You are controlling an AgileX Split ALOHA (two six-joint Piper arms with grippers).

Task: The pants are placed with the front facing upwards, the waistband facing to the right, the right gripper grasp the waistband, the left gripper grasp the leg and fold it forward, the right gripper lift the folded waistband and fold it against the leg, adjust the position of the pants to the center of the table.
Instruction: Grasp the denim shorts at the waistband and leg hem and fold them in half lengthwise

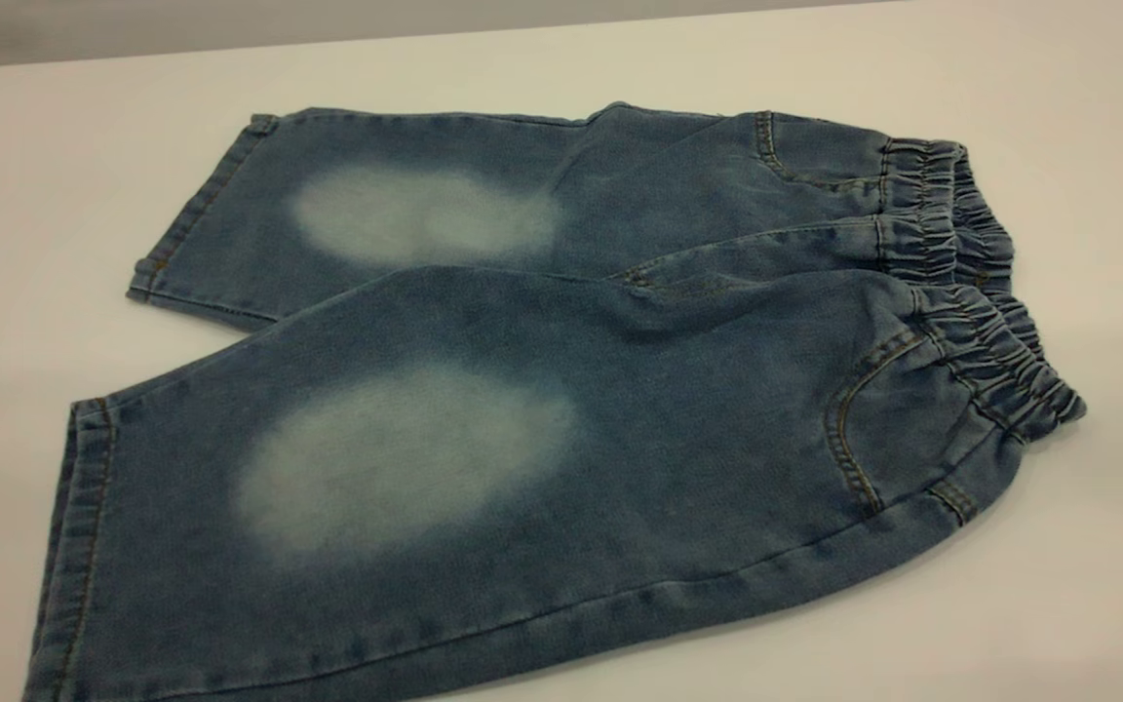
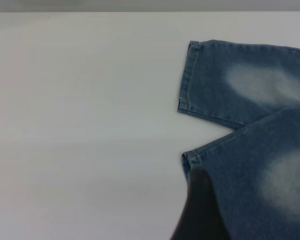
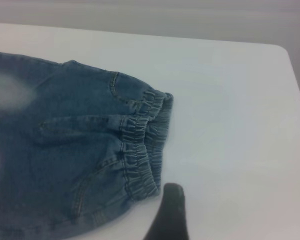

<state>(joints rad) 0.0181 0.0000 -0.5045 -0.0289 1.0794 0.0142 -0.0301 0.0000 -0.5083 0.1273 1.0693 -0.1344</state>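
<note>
Both grippers show only as single dark tips in their own wrist views, so how far either stands open cannot be told, and neither is seen holding cloth. Only one black fingertip of the left gripper is seen, over the hem of the near leg. One blunt dark tip of the right gripper shows too, over bare table just beside the near end of the waistband; whether it touches the band cannot be told.

In the exterior view neither arm appears. The pants lie flat and unfolded, front up, legs reaching to the left and the gathered band at the right. The two legs spread apart toward their hems, leaving a wedge of white between them. Each leg carries a pale faded oval at the knee. Tan stitching outlines the curved pockets next to the band. The near leg runs past the lower left edge of the view.
</note>
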